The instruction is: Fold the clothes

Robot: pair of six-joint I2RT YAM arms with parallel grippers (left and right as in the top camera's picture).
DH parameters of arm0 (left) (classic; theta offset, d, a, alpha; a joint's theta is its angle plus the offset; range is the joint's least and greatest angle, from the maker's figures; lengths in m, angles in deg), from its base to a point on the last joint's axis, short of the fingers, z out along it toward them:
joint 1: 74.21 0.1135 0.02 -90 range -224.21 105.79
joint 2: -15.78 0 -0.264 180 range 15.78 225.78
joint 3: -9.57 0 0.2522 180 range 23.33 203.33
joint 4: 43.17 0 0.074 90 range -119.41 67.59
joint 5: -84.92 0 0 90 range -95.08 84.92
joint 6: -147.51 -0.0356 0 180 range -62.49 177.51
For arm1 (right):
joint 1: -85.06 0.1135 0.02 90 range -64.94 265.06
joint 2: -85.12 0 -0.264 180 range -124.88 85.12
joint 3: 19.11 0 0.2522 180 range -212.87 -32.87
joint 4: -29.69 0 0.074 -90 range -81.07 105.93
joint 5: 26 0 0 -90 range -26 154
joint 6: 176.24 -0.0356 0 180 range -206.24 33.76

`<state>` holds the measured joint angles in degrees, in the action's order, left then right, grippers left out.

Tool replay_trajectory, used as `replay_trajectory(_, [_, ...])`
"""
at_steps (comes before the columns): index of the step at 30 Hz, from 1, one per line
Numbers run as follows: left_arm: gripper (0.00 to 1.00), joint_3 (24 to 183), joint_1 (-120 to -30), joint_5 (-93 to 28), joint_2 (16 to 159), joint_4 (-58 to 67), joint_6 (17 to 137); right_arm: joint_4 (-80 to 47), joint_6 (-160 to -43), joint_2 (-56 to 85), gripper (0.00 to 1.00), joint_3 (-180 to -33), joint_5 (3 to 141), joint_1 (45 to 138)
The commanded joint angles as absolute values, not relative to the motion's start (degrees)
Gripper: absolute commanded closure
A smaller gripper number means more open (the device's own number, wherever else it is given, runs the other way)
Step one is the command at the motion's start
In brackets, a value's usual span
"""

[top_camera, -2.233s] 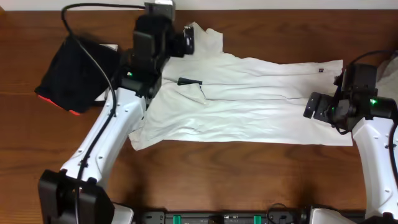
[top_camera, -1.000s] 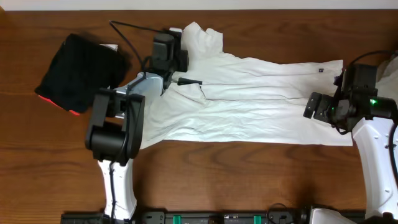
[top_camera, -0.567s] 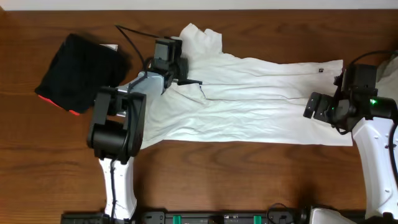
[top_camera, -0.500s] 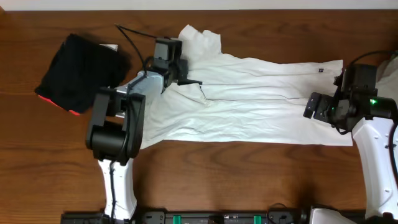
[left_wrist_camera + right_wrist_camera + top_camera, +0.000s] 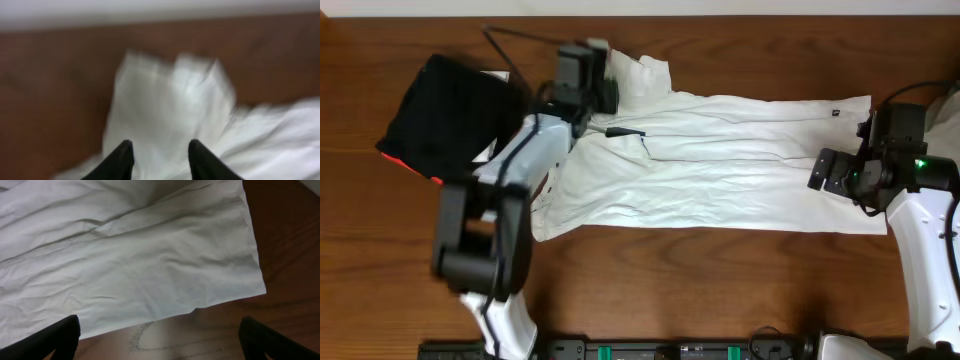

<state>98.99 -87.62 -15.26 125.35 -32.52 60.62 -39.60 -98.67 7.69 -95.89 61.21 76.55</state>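
Blur softens the left claw [image 5: 160,149], tips apart above the T-shirt [image 5: 170,100].

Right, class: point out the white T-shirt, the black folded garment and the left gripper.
white T-shirt [image 5: 740,165]: overhead view, middle of its body.
black folded garment [image 5: 445,115]: overhead view, centre of its top.
left gripper [image 5: 160,146]: left wrist view, midway between its fingers.

I see a brown wooden surface [image 5: 720,280] | white T-shirt [image 5: 740,165] lying spread and wrinkled across its middle and right | black folded garment [image 5: 445,110] with red-orange edge at far left | whether the two touch, I cannot tell
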Motion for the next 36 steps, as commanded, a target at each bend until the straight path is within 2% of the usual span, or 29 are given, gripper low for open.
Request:
replay_trajectory(1, [0.61,99.7,-87.8,-15.0,121.6,-36.2,60.5,-39.6,-99.1,7.5,0.01,-95.8,61.0,76.3])
replay_trajectory(6, [0.57,99.7,-87.8,-15.0,124.1,-40.9,60.5,-39.6,-99.1,7.5,0.01,-95.8,61.0,76.3])
replay_trajectory(8, [0.52,99.7,-87.8,-15.0,126.0,-42.2,60.5,-39.6,-99.1,7.5,0.01,-95.8,61.0,76.3])
replay_trajectory(11, [0.37,99.7,-87.8,-14.9,129.6,-44.8,60.5,-39.6,-99.1,7.5,0.01,-95.8,61.0,76.3])
replay_trajectory(13, [0.34,99.7,-87.8,-14.9,132.5,-47.6,60.5,-39.6,-99.1,7.5,0.01,-95.8,61.0,76.3])
replay_trajectory(20, [0.33,99.9,-87.8,-9.4,141.7,-56.0,60.5,-39.6,-99.1,7.5,0.01,-95.8,61.0,76.3])
replay_trajectory(23, [0.33,101.1,-87.7,-8.5,144.4,-56.3,60.5,-39.6,-99.1,7.5,0.01,-95.8,61.0,76.3])
replay_trajectory(29, [0.23,102.8,-87.7,-8.4,148.0,-56.7,60.5,-39.6,-99.1,7.5,0.01,-95.8,61.0,76.3])
replay_trajectory(36, [0.23,103.2,-87.7,-8.4,150.0,-56.7,59.5,-39.6,-99.1,7.5,0.01,-95.8,61.0,76.3])
